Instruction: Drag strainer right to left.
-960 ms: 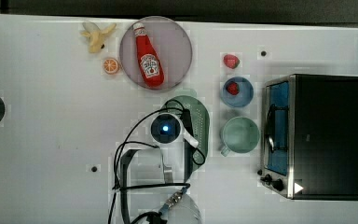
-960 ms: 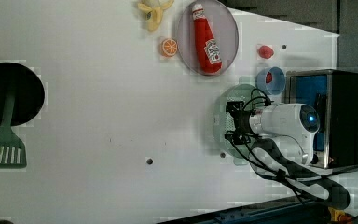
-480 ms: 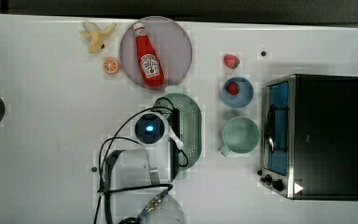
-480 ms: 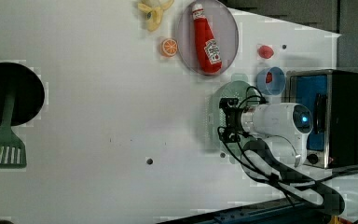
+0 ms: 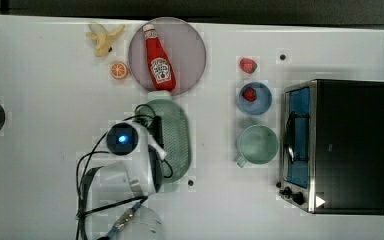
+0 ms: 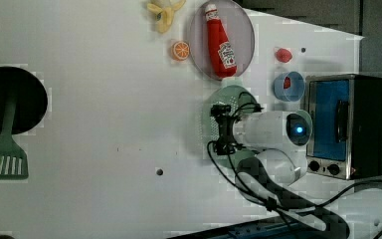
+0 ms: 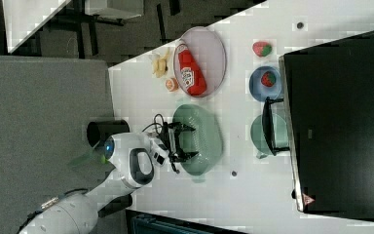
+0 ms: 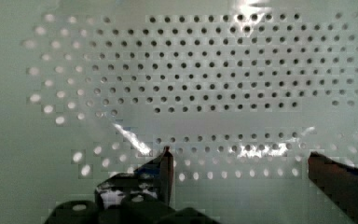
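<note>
The strainer [image 5: 177,136] is a pale sage-green oblong basin with a perforated bottom, lying just below the grey-mauve plate [image 5: 187,50] in the top view. My gripper [image 7: 189,141] reaches down into the basin, its two black fingers spread apart over the dotted bottom [image 8: 205,79]. The gripper [image 8: 242,175] is open, with nothing between the fingers. In the left view the gripper [image 6: 222,129] stands over the strainer [image 6: 231,97], and the arm hides much of the basin. The strainer [image 7: 207,141] sits flat on the white table.
A ketchup bottle [image 5: 158,60] lies on the plate. A green mug [image 5: 257,145], a blue bowl [image 5: 254,98] with a strawberry and a toaster oven [image 5: 337,145] stand toward the top view's right. A banana [image 5: 102,37] and an orange slice [image 5: 119,70] lie beside the plate.
The gripper has moved toward the top view's left, and the strainer has slid left with it, away from the mug. The fingers stayed open.
</note>
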Controlling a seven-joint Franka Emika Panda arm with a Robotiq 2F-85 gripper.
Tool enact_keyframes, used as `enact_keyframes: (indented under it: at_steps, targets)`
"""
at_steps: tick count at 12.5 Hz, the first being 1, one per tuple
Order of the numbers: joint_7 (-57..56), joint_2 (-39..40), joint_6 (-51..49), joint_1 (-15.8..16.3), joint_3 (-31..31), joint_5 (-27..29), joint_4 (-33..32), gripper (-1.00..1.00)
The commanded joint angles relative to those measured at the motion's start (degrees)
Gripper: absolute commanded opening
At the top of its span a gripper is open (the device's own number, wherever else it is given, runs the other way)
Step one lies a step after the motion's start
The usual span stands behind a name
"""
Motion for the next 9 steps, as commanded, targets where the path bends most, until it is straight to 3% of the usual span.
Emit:
enact_keyframes:
  at_steps: [1, 9]
  targets:
    - [2.5, 1.4, -0.9, 3.8, 0.3, 4.6, 3.5, 1.00]
    - [7.8, 3.5, -5.0, 10.9, 0.4, 6.7, 9.5, 1.00]
